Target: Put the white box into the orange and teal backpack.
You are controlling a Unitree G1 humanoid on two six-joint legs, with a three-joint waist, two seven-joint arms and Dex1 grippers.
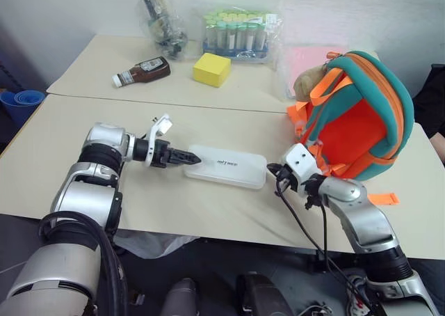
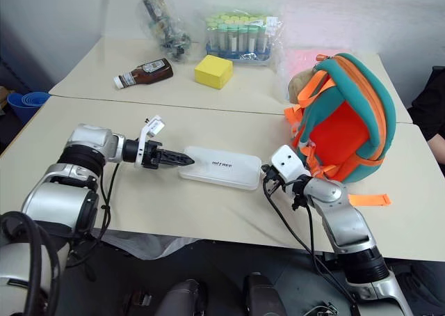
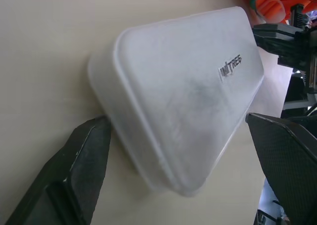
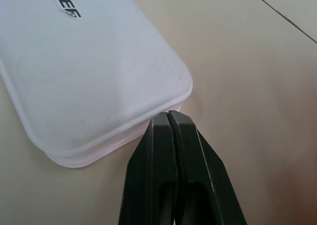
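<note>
A: Progress? 
B: Early. Flat white rounded-corner plastic box (image 1: 228, 166) lying flat on the beige bench (image 1: 69, 156), mid-bench, between both arms. Not lifted, not in the bag.

A: Bag? 
B: Small teal soft backpack with orange panel and straps (image 1: 358, 117), upright on the bench past the right arm, orange side facing the box. Tan plush lump at its top corner. Can't tell from here whether open enough.

A: Hands? 
B: Left hand (image 1: 182, 159) at the box's left end, spread wide, fingers (image 3: 74, 175) straddling that end in the wrist view, not clamped. Right hand (image 4: 169, 117) shut tight, holding nothing, tips pressed against the box's right-end rim.

A: Left to do? 
B: Everything, probably: close on box, lift, carry across, drop into backpack.

A: Text? 
B: Small dark lettering on box lid, reads roughly "UNITREE"; first letter stylised. Brown sauce bottle (image 1: 142, 72) far back, label unreadable. Yellow cube block (image 1: 211, 69) blank.
</note>
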